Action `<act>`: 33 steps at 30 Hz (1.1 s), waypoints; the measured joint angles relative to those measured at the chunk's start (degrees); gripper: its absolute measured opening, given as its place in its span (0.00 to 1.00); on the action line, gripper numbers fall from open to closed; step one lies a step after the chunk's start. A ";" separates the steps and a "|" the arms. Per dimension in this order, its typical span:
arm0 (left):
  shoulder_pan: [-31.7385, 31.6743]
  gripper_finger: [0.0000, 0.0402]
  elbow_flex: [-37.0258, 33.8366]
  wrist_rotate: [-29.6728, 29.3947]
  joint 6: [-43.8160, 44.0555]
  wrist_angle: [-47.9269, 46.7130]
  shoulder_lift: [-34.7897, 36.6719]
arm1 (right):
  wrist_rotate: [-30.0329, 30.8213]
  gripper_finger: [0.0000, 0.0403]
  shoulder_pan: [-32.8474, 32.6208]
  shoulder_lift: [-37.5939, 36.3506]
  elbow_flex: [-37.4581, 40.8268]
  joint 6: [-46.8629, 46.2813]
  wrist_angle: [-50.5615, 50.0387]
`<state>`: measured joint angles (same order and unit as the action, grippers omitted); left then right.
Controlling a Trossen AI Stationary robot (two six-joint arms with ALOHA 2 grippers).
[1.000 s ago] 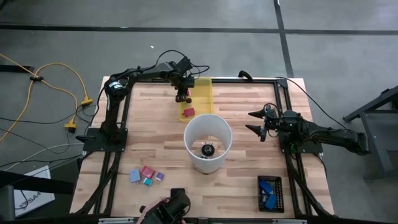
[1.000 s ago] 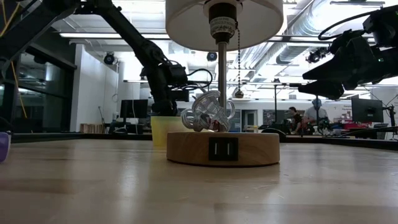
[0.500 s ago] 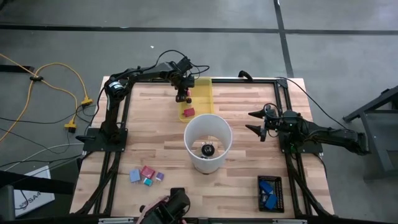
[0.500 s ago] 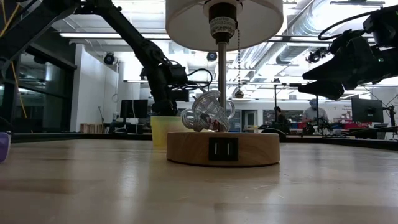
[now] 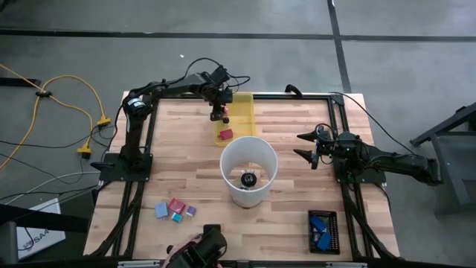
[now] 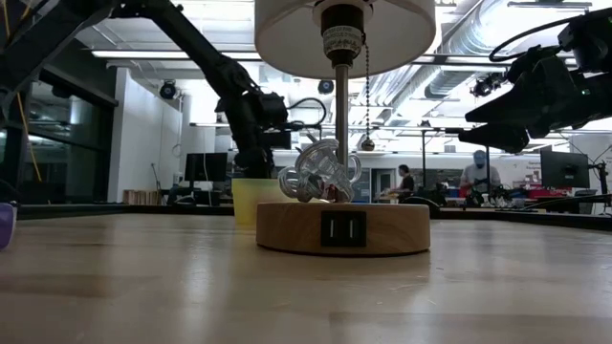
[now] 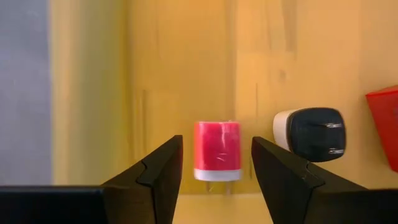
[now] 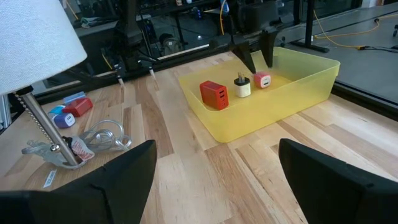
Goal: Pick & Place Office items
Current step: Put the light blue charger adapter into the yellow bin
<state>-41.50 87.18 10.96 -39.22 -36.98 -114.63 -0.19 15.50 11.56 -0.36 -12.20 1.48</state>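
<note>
Inside the yellow translucent rectangular tray three small chargers already lie (left hand apart above a pink one), several coloured pieces remaining on the worktop.

Legible letters "SA" on a white sign beside the table.

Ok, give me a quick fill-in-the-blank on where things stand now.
1. The left gripper hangs over the ____ tray.
2. The pink charger lies between its fingers, which are ____.
3. The tray holds ____ items, counting the red charger and the white plug.
4. The right gripper is ____.

Missing: yellow; open; three; open
</note>
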 joint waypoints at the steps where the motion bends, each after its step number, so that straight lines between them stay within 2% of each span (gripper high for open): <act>1: 0.00 0.46 0.02 0.02 0.00 0.01 0.41 | 0.00 0.81 0.01 -0.01 0.00 0.01 0.02; 9: 0.32 0.46 0.02 -0.01 0.04 -0.16 4.83 | 0.00 0.81 -0.01 -0.01 0.00 0.00 0.00; 15: 1.17 0.46 0.02 -0.21 0.08 -2.11 5.49 | 0.00 0.81 0.01 0.00 0.00 -0.01 0.02; 21: 2.64 0.46 0.02 -6.27 0.88 -4.44 5.49 | 0.00 0.81 -0.01 0.01 0.00 0.00 0.00; 28: 4.74 0.46 0.02 -10.50 1.31 -7.43 5.59 | -0.01 0.81 0.00 -0.01 0.00 0.00 0.01; 33: 4.24 0.46 0.02 -8.95 1.77 -10.10 7.84 | 0.00 0.81 -0.01 -0.01 0.00 0.01 0.02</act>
<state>-37.26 87.20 2.01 -37.45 -47.08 -106.79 -0.19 15.49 11.55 -0.36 -12.19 1.50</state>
